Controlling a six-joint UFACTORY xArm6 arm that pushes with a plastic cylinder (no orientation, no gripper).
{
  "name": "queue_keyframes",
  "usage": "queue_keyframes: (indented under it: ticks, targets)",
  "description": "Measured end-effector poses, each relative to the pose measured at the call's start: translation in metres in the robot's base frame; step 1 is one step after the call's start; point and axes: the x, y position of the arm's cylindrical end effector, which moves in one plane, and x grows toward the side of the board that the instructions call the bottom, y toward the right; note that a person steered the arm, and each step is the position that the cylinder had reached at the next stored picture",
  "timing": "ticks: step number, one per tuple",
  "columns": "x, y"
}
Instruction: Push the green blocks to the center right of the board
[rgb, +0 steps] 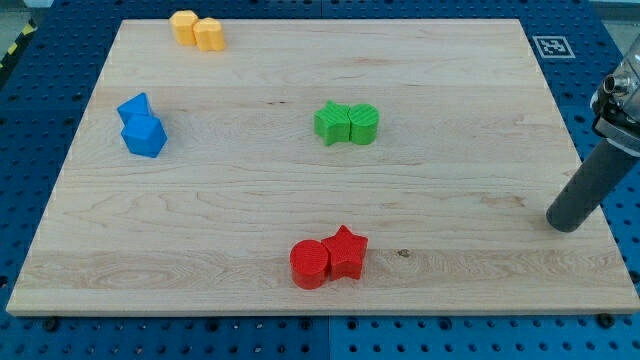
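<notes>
While the tip (565, 224) rests bare at the board's (450, 290) right edge, touching nothing, the green blocks (347, 123) sit mid-board — well to its left, slightly toward the view's top.

desk (450, 70): light wood board
top left: two yellow blocks (197, 30)
left: blue pair (141, 125)
middle: green pair (346, 123)
bottom: red pair (328, 257)
</notes>
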Motion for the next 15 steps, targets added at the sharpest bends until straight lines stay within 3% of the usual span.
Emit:
queue_keyframes:
  ticks: [3, 5, 7, 8, 9, 13, 15]
  targets:
    - [0.000, 0.003]
    - [-0.070, -0.113]
    - [-0.076, -0.216]
    - [-0.099, -0.283]
    - [-0.127, -0.301]
    - [-0.129, -0.185]
    - [-0.103, -0.129]
